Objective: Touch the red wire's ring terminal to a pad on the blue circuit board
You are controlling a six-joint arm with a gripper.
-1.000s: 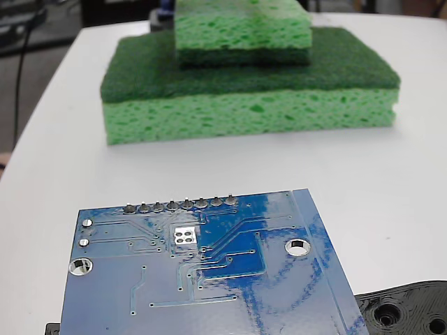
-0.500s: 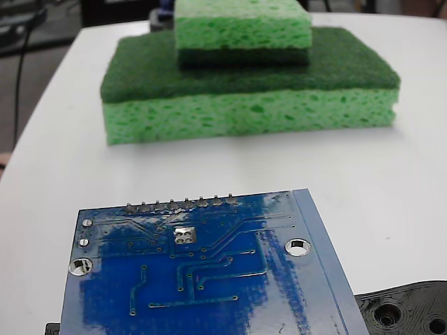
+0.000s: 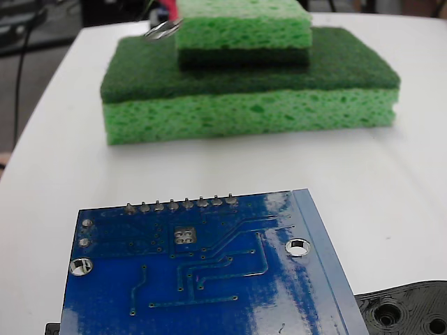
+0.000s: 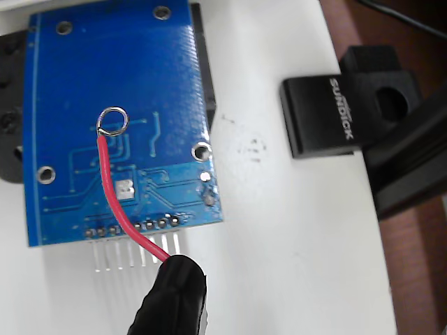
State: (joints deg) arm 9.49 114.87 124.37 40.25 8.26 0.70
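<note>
From my wrist camera, the blue circuit board (image 4: 119, 91) fills the upper left, lying flat on the white table (image 4: 279, 230), with a black plastic part (image 4: 8, 105) showing past its left edge. My red wire (image 4: 112, 188) rises from a black sleeve (image 4: 171, 296) at the bottom and curves up across the board's row of solder joints (image 4: 133, 226), and the ring terminal (image 4: 112, 121) at its end only lines up in this view with the traces near the board's middle; it is still well away from the board. To the right, well apart from the board, a black clamp block (image 4: 342, 98) stands at the table's edge. My gripper's fingers are not visible, so I cannot tell if they are closed. In the fixed view, the ring terminal (image 3: 162, 29) appears top left beside the upper of two stacked green sponges (image 3: 244, 77), with the board (image 3: 202, 272) in the foreground.
</note>
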